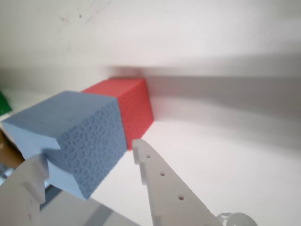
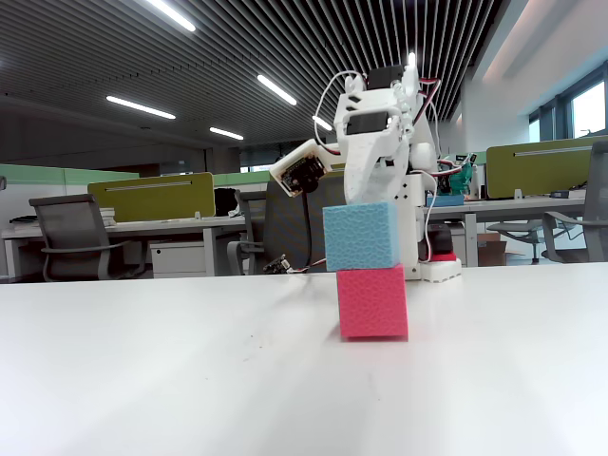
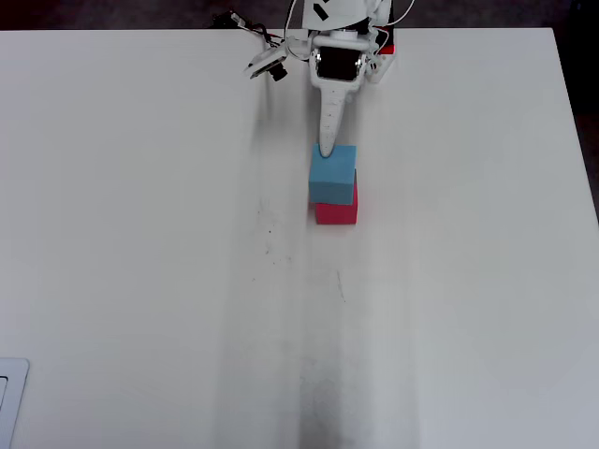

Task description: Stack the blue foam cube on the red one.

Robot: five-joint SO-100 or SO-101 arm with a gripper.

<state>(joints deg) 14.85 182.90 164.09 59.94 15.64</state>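
Sky-blue foam sits on pinkish-red foam near the far middle of a white table (image 3: 140, 234), and we see the stack from three sides. In the fixed view the blue foam cube (image 2: 361, 236) rests on top of the red one (image 2: 372, 302), shifted a little to the left so that its left edge overhangs and the red cube's right edge stands proud. In the overhead view the blue foam cube (image 3: 333, 174) covers most of the red one (image 3: 337, 212), leaving a strip of red showing on the side away from the arm.

We find the pincer (image 1: 89, 160) spread around the blue foam cube (image 1: 70, 136) in the wrist view: one white finger lies to the cube's right with a gap between them, the other sits at its lower left corner, and we cannot tell whether that one touches the foam. The red one (image 1: 129, 106) shows beyond the blue cube's far edge.

The white arm (image 3: 334, 89) reaches down from the table's far edge to the stack. Around the cubes we see bare table on every other side, with wide open room to the left, right and front edges in the overhead view. Office desks and chairs (image 2: 71, 233) stand behind the table.
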